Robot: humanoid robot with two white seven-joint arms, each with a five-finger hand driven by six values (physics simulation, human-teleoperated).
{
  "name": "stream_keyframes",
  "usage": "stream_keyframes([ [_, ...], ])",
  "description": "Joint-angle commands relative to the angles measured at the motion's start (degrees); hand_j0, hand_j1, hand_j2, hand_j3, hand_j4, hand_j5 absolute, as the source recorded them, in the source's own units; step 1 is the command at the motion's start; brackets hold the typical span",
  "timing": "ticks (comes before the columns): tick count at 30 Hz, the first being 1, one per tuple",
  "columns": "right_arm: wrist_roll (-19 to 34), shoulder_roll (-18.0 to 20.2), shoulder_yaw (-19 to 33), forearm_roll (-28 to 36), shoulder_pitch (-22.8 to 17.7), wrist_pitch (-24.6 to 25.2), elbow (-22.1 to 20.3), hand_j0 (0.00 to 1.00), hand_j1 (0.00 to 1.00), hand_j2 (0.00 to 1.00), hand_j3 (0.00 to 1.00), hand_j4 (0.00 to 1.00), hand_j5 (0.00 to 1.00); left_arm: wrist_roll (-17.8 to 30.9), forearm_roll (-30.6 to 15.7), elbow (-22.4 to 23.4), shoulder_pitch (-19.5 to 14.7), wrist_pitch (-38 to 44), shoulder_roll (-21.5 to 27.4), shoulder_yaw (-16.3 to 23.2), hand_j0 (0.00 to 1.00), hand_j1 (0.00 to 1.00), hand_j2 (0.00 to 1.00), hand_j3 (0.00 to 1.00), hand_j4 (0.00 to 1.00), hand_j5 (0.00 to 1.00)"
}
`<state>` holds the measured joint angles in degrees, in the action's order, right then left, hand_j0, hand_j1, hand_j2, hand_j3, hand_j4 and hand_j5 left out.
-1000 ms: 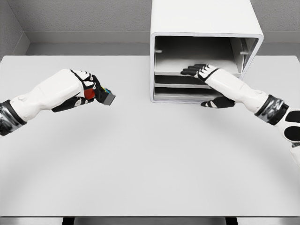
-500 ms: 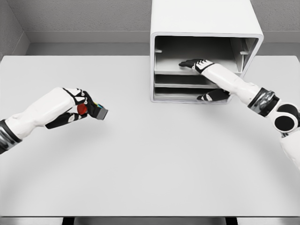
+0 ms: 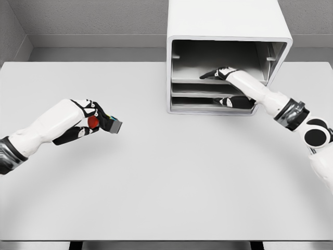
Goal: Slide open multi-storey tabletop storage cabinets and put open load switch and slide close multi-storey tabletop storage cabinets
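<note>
The white storage cabinet [image 3: 229, 31] stands at the far side of the tabletop [image 3: 166, 182], a little right of the middle, with its open front turned toward the robot. Inside it, flat shelves or trays lie one above the other, and the upper compartment is a large open space.

The right hand [image 3: 221, 74] reaches into this upper compartment. Its dark fingers [image 3: 208, 75] are stretched forward, almost flat, and lie on the top tray; they hold nothing. The thumb is lower, at the front of the lower shelves, so the hand seems to sit around the edge of the tray. The right forearm crosses the front of the cabinet and covers a part of the lower right opening.

The left hand [image 3: 91, 122] is well apart from the cabinet, above the left part of the tabletop. Its fingers are closed around the load switch [image 3: 106, 124], a small thing with a red part and a grey block end that points to the right. The switch is not touching the tabletop.

Between the left hand and the cabinet, only bare tabletop shows.
</note>
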<state>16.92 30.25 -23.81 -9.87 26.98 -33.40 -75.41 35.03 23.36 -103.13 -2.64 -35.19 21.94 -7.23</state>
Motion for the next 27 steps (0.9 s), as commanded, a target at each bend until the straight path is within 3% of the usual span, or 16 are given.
stream_keyframes([
  [1, 0.0, 1.7, -0.9, -9.0, -0.2, -1.6, -1.6, 0.72, 0.72, 0.72, 0.72, 0.72, 0.72, 0.0, -0.5, -0.1, 0.1, 0.2, -0.6, -0.1, 0.3, 0.3, 0.3, 0.3, 0.3, 0.3],
  [10, -0.1, 6.6, -0.4, -7.6, -2.9, -1.6, -7.9, 0.72, 0.72, 0.72, 0.72, 0.72, 0.72, 0.0, -0.5, -0.1, 0.5, 0.2, -0.8, -0.1, 0.3, 0.3, 0.3, 0.3, 0.3, 0.3],
  [15, -0.1, 9.3, -0.4, -5.8, -3.9, -1.6, -9.4, 0.72, 0.72, 0.72, 0.72, 0.72, 0.72, 0.0, -0.6, -0.1, 0.5, 0.2, -0.8, -0.1, 0.3, 0.3, 0.3, 0.3, 0.3, 0.3],
  [17, -0.1, 11.1, -0.3, -5.3, -5.1, -1.6, -12.4, 0.72, 0.72, 0.72, 0.72, 0.72, 0.72, 0.0, -0.6, -0.1, 0.5, 0.2, -1.2, -0.1, 0.3, 0.3, 0.3, 0.3, 0.3, 0.3],
  [23, -0.2, 12.8, 0.0, -4.5, -5.9, -1.6, -14.7, 0.72, 0.72, 0.72, 0.72, 0.72, 0.72, 0.0, -0.6, -0.1, 0.5, 0.2, -1.2, -0.1, 0.3, 0.3, 0.3, 0.3, 0.3, 0.3],
  [27, -0.2, 12.8, 2.9, -4.5, -8.4, -1.6, -16.0, 0.72, 0.72, 0.72, 0.72, 0.72, 0.72, 0.0, -0.6, -0.1, 0.5, 0.2, -1.2, -0.1, 0.3, 0.3, 0.3, 0.3, 0.3, 0.3],
])
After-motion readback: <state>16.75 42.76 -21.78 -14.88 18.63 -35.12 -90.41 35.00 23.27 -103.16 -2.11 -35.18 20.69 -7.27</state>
